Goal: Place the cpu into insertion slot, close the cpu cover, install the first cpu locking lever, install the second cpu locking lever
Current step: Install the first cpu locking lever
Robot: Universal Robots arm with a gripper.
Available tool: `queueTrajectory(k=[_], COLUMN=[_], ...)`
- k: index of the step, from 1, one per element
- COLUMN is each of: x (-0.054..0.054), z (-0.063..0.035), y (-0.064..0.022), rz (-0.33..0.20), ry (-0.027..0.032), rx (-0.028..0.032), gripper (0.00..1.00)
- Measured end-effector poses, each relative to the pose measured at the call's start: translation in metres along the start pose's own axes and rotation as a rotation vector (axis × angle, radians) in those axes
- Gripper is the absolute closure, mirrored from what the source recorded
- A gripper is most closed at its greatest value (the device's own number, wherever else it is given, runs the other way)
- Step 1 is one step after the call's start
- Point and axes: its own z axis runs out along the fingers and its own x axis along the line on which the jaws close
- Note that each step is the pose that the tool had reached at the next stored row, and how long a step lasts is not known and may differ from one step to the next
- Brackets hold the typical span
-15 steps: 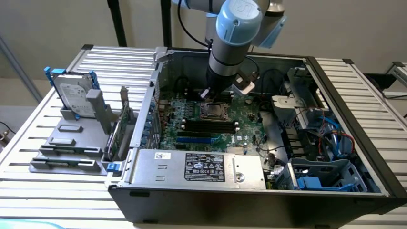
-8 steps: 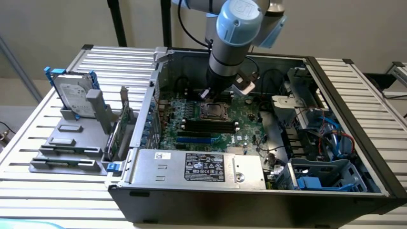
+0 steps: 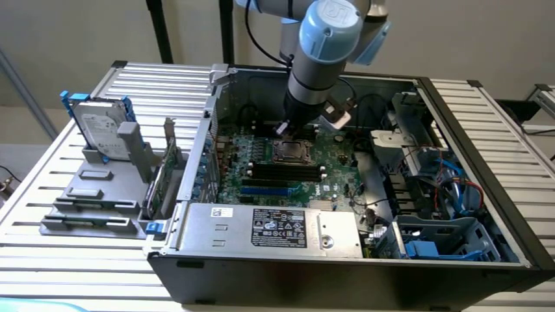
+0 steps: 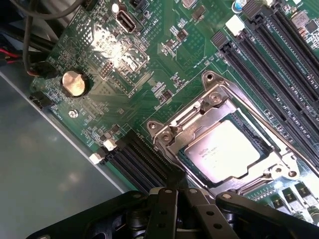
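Showing the gripper (image 4: 175, 196), jaws clenched, hovering just beside the socket (image 4: 254, 133) in the green motherboard (image 4: 124, 64); the chip (image 4: 227, 152) sits inside, framed by the metal cover (image 4: 198, 117).

A plain beige wall (image 3: 78, 32) is seen behind a silvery slatted metal table (image 3: 69, 266); a black upright post (image 3: 160, 29) is set between them.

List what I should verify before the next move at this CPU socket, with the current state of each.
1. cpu seated flat in the insertion slot: ok.
2. cpu cover down around the cpu: ok.
3. cpu cover locked down: cannot tell.
4. gripper shut, holding nothing: ok.
5. gripper close over the motherboard, beside the cpu cover's edge: ok.
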Motion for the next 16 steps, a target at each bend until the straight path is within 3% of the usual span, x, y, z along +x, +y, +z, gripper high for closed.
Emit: queueTrajectory(k=[7, 12, 16], x=[0.0018, 0.0024, 0.0029], z=[0.0, 0.0, 0.0003], y=[0.0031, 0.0039, 0.0045], rz=[-0.019, -0.038, -0.056], ry=[-0.0052, -0.0029, -0.006], rx=[0.0058, 0.018, 0.0246], gripper=[0.89, 0.89, 0.89])
